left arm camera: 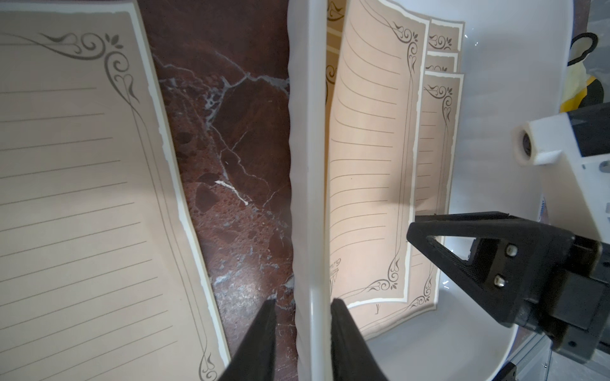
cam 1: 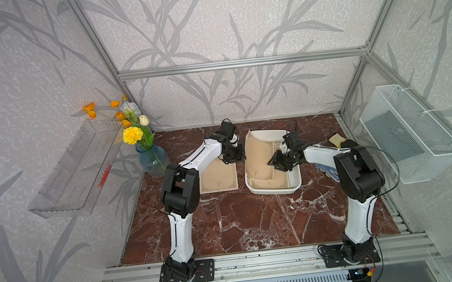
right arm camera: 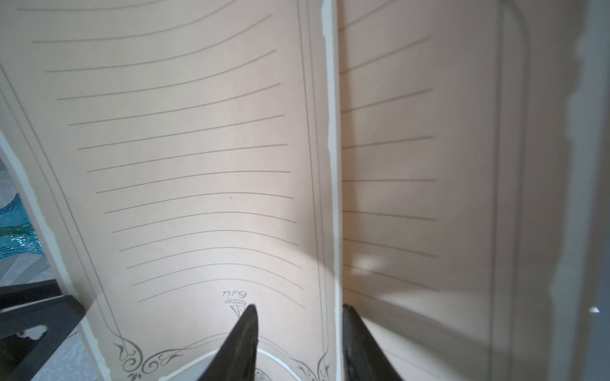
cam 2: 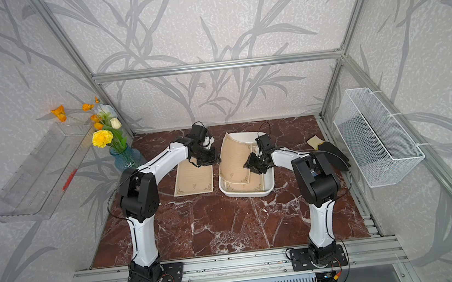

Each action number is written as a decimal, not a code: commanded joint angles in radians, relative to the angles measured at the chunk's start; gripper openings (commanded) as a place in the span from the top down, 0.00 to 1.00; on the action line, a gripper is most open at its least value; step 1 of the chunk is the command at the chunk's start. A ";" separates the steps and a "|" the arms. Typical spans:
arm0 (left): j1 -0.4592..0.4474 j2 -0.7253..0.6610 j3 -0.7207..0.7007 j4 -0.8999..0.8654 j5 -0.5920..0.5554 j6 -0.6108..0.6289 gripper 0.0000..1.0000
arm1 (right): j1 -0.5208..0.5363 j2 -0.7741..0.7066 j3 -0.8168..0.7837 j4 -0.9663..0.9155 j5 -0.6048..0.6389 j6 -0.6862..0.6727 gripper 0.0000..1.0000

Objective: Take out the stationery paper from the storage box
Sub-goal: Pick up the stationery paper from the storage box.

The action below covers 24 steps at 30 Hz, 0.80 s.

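A white storage box (cam 1: 295, 187) (cam 2: 270, 191) lies at mid-table. One sheet of stationery paper (cam 1: 259, 155) (cam 2: 233, 158) (left arm camera: 366, 148) (right arm camera: 198, 148) stands raised and bowed over the box's left side. My right gripper (cam 1: 271, 162) (cam 2: 247, 164) (right arm camera: 297, 308) is part open around the sheet's near right part. My left gripper (cam 1: 239, 157) (cam 2: 215, 160) (left arm camera: 303, 303) is open, its jaws straddling the sheet's left edge, one finger touching it and the other apart. Several more sheets (cam 1: 269, 184) (left arm camera: 439, 132) lie in the box. Another sheet (cam 1: 218, 176) (cam 2: 194, 179) (left arm camera: 82, 181) lies flat on the table left of the box.
A blue glass vase of flowers (cam 1: 152, 158) stands at the back left. A clear shelf (cam 1: 74, 174) hangs on the left wall and a white wire basket (cam 1: 413, 133) on the right wall. Gloves (cam 1: 345, 142) lie behind my right arm.
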 commanded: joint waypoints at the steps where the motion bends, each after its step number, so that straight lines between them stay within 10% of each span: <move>1: -0.007 0.009 0.029 -0.030 0.002 0.020 0.74 | -0.002 0.009 -0.012 0.016 -0.008 0.001 0.59; 24: -0.005 -0.022 0.034 -0.036 -0.014 0.017 0.72 | -0.030 -0.032 -0.058 0.094 -0.018 0.012 1.00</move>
